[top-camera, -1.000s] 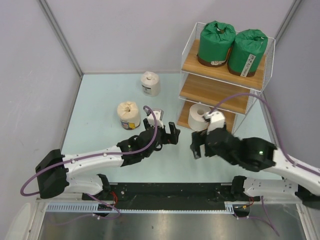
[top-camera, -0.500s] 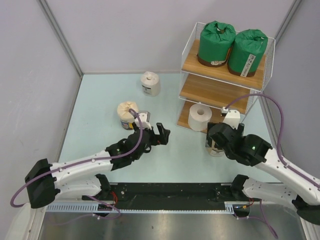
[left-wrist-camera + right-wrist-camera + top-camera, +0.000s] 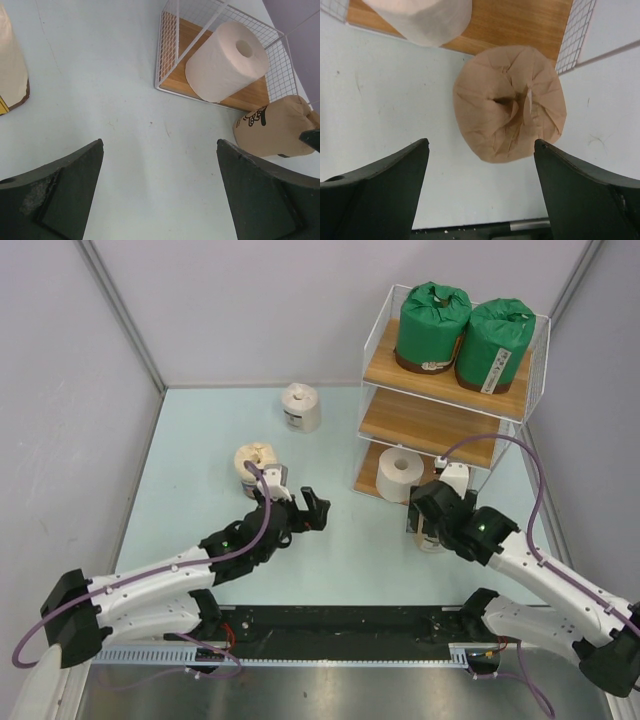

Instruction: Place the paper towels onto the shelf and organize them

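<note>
The shelf (image 3: 440, 420) stands at the back right with two green rolls (image 3: 465, 325) on its top board. A bare white roll (image 3: 400, 474) stands on the bottom board; it also shows in the left wrist view (image 3: 227, 60). A tan roll (image 3: 510, 102) stands on the table in front of the shelf. My right gripper (image 3: 480, 145) is open and empty just above it, on its near side. My left gripper (image 3: 310, 510) is open and empty over bare table, in the left wrist view (image 3: 160, 145). A cream roll (image 3: 257, 465) stands behind it.
A white-wrapped roll with a label (image 3: 300, 407) stands at the back of the table. The shelf's middle board (image 3: 425, 418) is bare. The white wire frame (image 3: 167, 40) closes the shelf's sides. Grey walls stand on the left, back and right.
The two grippers have moved apart. My left gripper drew back to the left. My right gripper swung right and now hovers over the tan roll by the shelf.
</note>
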